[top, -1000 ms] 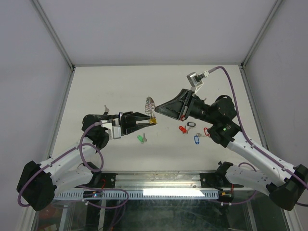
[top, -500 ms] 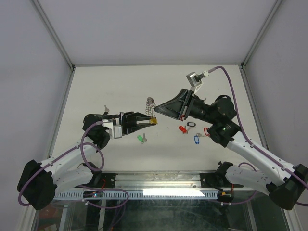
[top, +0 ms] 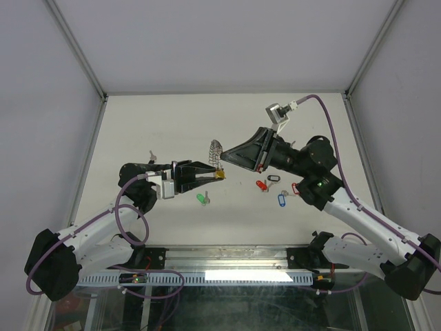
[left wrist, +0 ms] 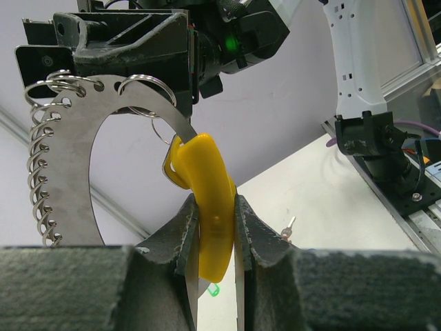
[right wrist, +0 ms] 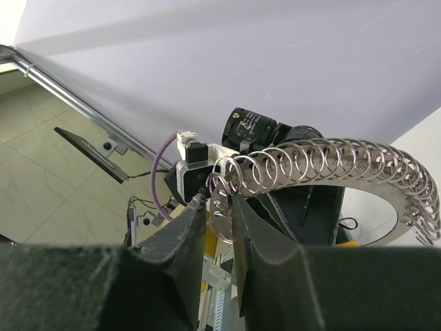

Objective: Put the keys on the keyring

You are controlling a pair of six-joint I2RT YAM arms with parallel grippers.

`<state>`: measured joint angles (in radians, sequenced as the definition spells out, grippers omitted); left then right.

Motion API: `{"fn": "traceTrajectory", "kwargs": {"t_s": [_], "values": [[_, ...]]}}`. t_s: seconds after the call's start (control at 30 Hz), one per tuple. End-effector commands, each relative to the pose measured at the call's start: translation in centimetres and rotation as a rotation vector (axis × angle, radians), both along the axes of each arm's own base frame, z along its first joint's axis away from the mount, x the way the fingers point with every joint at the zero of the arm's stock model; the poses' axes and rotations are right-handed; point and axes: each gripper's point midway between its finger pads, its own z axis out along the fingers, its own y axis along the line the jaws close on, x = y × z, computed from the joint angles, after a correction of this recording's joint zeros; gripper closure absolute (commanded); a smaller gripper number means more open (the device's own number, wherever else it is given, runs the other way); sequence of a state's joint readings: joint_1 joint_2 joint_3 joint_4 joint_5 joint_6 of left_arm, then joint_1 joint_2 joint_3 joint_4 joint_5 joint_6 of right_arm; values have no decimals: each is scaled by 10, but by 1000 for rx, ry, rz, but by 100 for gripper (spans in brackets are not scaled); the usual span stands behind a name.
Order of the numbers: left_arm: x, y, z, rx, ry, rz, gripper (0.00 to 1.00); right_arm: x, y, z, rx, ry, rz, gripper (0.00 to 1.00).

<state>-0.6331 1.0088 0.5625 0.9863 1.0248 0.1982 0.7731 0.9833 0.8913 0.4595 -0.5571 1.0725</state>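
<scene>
The keyring (top: 215, 149) hangs in the air between both arms, a flat metal arc (left wrist: 84, 145) wrapped in wire coils (right wrist: 331, 162). My left gripper (top: 212, 175) (left wrist: 215, 201) is shut on its yellow segment (left wrist: 210, 207). From the right, my right gripper (top: 224, 158) (right wrist: 217, 201) is partly open at the arc's other end, where small split rings (right wrist: 222, 207) hang. On the table lie keys: green (top: 202, 198), red (top: 260, 185), black (top: 273, 178), blue (top: 281, 199) and a second red (top: 296, 187).
One more key (top: 151, 155) lies on the table at the left, behind the left arm. The table is walled by white panels with metal corner posts (top: 76, 49). The arms' bases and a cable duct (top: 227, 274) run along the near edge.
</scene>
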Motion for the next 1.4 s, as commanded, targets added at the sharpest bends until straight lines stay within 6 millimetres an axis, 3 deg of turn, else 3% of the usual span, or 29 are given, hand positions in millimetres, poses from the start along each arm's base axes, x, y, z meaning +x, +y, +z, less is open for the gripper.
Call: {"fn": "traceTrajectory", "kwargs": {"t_s": [0.0, 0.3, 0.83, 1.37], "values": [[-3, 3, 18, -30, -69, -3, 100, -4, -3, 22, 56, -54, 0, 75], [-2, 2, 17, -25, -67, -5, 100, -5, -1, 22, 59, -56, 4, 75], [1, 2, 17, -31, -69, 8, 100, -5, -5, 20, 54, -74, -21, 97], [1, 4, 22, -48, -71, 23, 100, -8, -14, 14, 47, -108, -58, 100]]}}
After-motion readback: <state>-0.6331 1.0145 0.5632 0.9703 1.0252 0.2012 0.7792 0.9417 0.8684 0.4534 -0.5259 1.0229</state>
